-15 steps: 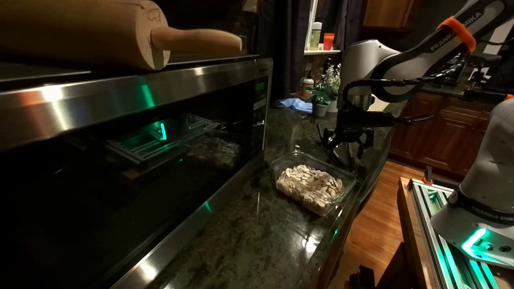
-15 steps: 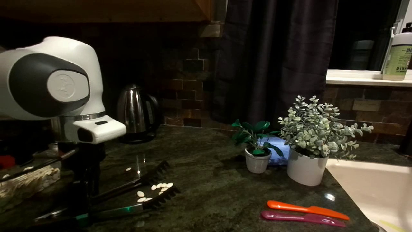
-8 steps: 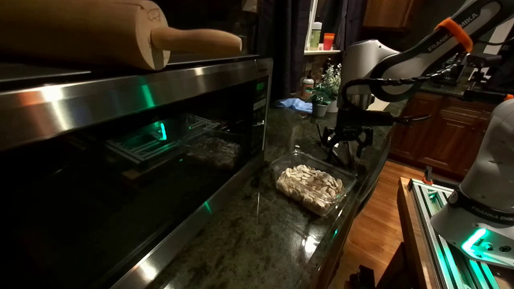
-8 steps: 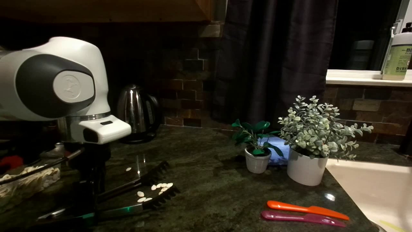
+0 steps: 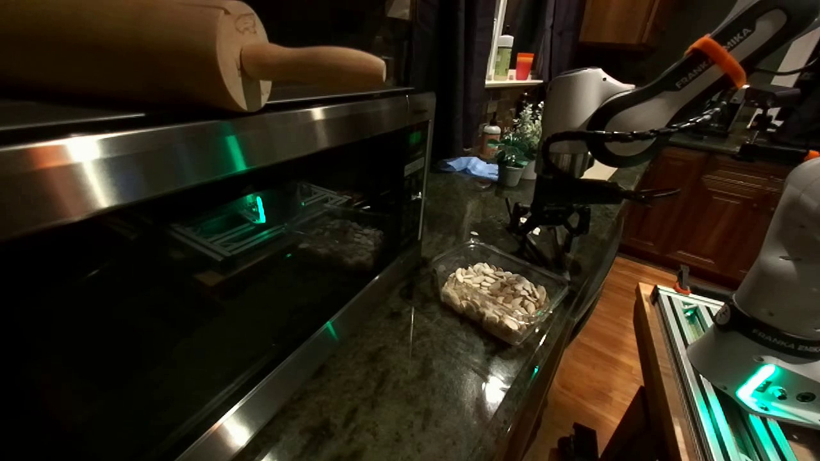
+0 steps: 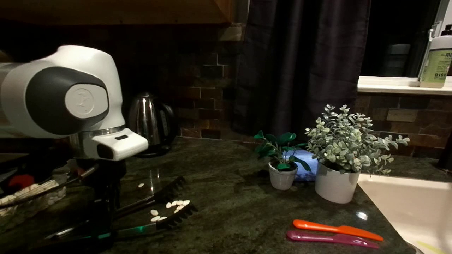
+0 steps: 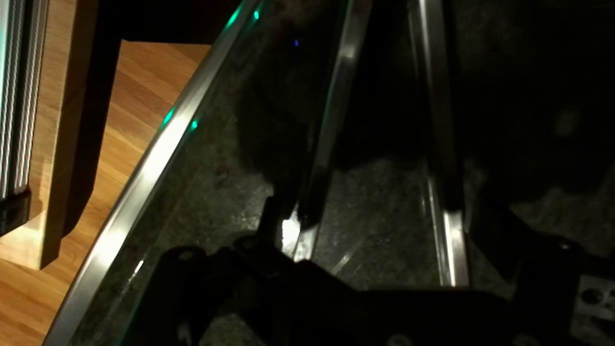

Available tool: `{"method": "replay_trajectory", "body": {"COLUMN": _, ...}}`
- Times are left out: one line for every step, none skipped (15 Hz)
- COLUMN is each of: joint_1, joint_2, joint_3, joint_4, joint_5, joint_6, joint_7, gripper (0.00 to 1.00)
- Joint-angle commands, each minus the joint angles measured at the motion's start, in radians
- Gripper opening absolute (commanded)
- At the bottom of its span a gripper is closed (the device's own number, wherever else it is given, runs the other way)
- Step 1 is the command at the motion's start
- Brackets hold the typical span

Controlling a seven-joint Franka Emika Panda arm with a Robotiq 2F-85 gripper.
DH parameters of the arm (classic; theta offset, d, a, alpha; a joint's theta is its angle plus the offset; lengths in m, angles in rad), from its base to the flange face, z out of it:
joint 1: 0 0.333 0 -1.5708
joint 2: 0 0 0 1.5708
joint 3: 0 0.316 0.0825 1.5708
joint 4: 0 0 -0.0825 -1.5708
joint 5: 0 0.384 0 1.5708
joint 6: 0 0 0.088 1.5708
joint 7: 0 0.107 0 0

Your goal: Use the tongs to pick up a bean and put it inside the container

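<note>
On dark counter (image 6: 219, 169) by dim tiled wall (image 6: 208, 103), in an exterior view: one pair of tongs (image 6: 137, 230) lower left, two plants (image 6: 348, 151), two knives (image 6: 333, 228) right; gripper (image 7: 377, 214) jaws apart.

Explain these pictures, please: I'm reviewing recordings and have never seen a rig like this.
The machine is a robot arm with a gripper at its end. Two pictures come from cameras set apart from it; the dark close-up comes from one on its wrist.

On the counter lie metal tongs, with several beans between their dark ends. A clear tub holds many more. Plants, knives and a kettle are also there. A rolling pin lies on the microwave.

Nothing looks held: in the wrist view the gripper's jaws stand open, with the tongs' arms between them. Whether they touch, I cannot tell.
</note>
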Motion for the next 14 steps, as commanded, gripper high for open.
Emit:
{"method": "replay_trajectory", "body": {"joint_1": -0.008, "joint_2": 0.018, "joint_3": -0.007, "joint_4": -0.004, "joint_5": -0.030, "joint_6": 0.037, "joint_7": 0.024, "gripper": 1.00}}
{"method": "replay_trajectory", "body": {"joint_1": -0.010, "joint_2": 0.017, "joint_3": -0.007, "joint_4": -0.004, "joint_5": -0.033, "joint_6": 0.037, "joint_7": 0.024, "gripper": 1.00}}
{"method": "replay_trajectory", "body": {"joint_1": -0.011, "joint_2": 0.017, "joint_3": -0.008, "joint_4": -0.004, "joint_5": -0.035, "joint_6": 0.038, "joint_7": 0.024, "gripper": 0.96}}
{"method": "replay_trajectory", "body": {"joint_1": -0.012, "joint_2": 0.016, "joint_3": -0.008, "joint_4": -0.005, "joint_5": -0.038, "joint_6": 0.038, "joint_7": 0.025, "gripper": 0.89}}
{"method": "replay_trajectory", "body": {"joint_1": -0.013, "joint_2": 0.007, "joint_3": -0.008, "joint_4": -0.016, "joint_5": -0.039, "joint_6": 0.043, "joint_7": 0.025, "gripper": 0.86}}
{"method": "replay_trajectory", "body": {"joint_1": -0.013, "joint_2": 0.006, "joint_3": -0.008, "joint_4": -0.017, "joint_5": -0.040, "joint_6": 0.044, "joint_7": 0.025, "gripper": 0.84}}
{"method": "replay_trajectory", "body": {"joint_1": -0.014, "joint_2": 0.004, "joint_3": -0.007, "joint_4": -0.018, "joint_5": -0.042, "joint_6": 0.049, "joint_7": 0.026, "gripper": 0.75}}
{"method": "replay_trajectory", "body": {"joint_1": -0.015, "joint_2": 0.006, "joint_3": -0.007, "joint_4": -0.014, "joint_5": -0.044, "joint_6": 0.047, "joint_7": 0.027, "gripper": 0.77}}
{"method": "replay_trajectory", "body": {"joint_1": -0.015, "joint_2": 0.002, "joint_3": -0.006, "joint_4": -0.018, "joint_5": -0.047, "joint_6": 0.049, "joint_7": 0.028, "gripper": 0.76}}
{"method": "replay_trajectory", "body": {"joint_1": -0.015, "joint_2": -0.004, "joint_3": -0.006, "joint_4": -0.025, "joint_5": -0.048, "joint_6": 0.052, "joint_7": 0.029, "gripper": 0.72}}
{"method": "replay_trajectory", "body": {"joint_1": -0.015, "joint_2": -0.003, "joint_3": -0.006, "joint_4": -0.023, "joint_5": -0.050, "joint_6": 0.050, "joint_7": 0.031, "gripper": 0.74}}
{"method": "replay_trajectory", "body": {"joint_1": -0.016, "joint_2": -0.004, "joint_3": -0.006, "joint_4": -0.023, "joint_5": -0.052, "joint_6": 0.050, "joint_7": 0.033, "gripper": 0.73}}
{"method": "replay_trajectory", "body": {"joint_1": -0.016, "joint_2": -0.001, "joint_3": -0.006, "joint_4": -0.020, "joint_5": -0.054, "joint_6": 0.048, "joint_7": 0.035, "gripper": 0.71}}
{"method": "replay_trajectory", "body": {"joint_1": -0.016, "joint_2": -0.005, "joint_3": -0.005, "joint_4": -0.022, "joint_5": -0.057, "joint_6": 0.048, "joint_7": 0.037, "gripper": 0.67}}
